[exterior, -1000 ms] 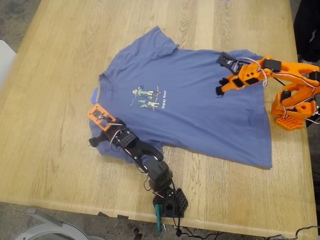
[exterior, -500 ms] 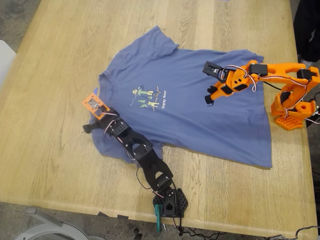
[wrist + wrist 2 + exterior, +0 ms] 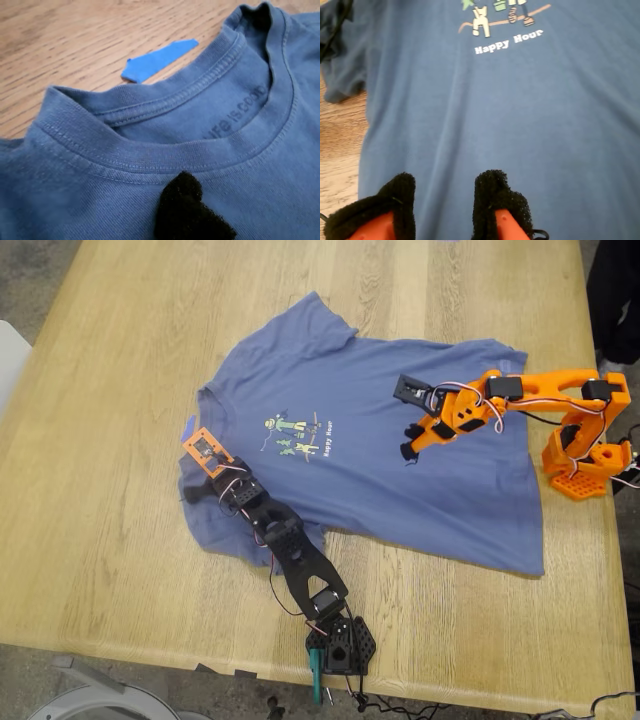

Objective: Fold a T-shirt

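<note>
While the T-shirt (image 3: 370,440) lies flat under both claws, my second gripper (image 3: 442,200) hovers narrowly parted over its belly; my first gripper (image 3: 190,210), spread untellable, should pinch just below the collar (image 3: 165,155), beside the tape scrap (image 3: 155,60)

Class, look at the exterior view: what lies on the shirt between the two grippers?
The chest print on the T-shirt lies between my first gripper and my second gripper; otherwise only bare blue cloth.

Bare table (image 3: 120,390) all round T-shirt (image 3: 400,470); blue tape scrap (image 3: 157,60) beside collar.
</note>
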{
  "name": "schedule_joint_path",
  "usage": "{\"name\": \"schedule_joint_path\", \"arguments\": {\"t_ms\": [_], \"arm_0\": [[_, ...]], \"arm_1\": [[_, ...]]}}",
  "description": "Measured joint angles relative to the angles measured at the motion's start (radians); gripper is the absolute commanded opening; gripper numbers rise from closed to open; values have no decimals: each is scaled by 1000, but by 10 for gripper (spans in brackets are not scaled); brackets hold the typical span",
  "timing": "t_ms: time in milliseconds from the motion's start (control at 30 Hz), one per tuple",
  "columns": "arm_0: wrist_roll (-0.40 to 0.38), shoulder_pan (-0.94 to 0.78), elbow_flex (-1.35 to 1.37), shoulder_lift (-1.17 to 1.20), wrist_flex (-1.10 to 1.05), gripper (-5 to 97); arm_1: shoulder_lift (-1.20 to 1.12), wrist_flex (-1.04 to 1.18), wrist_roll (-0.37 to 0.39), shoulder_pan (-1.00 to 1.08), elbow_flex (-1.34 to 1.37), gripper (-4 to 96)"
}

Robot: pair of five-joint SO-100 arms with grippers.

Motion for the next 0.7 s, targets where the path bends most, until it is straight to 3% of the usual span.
{"name": "schedule_joint_path", "arguments": {"t_ms": [133, 700], "arm_0": [[18, -12, -34, -26, 0, 222], [25, -21, -60, -43, 61, 0]], "arm_1": [[-5, -32, 8, -6, 31, 188], [-170, -170, 32, -11, 41, 179]]}}
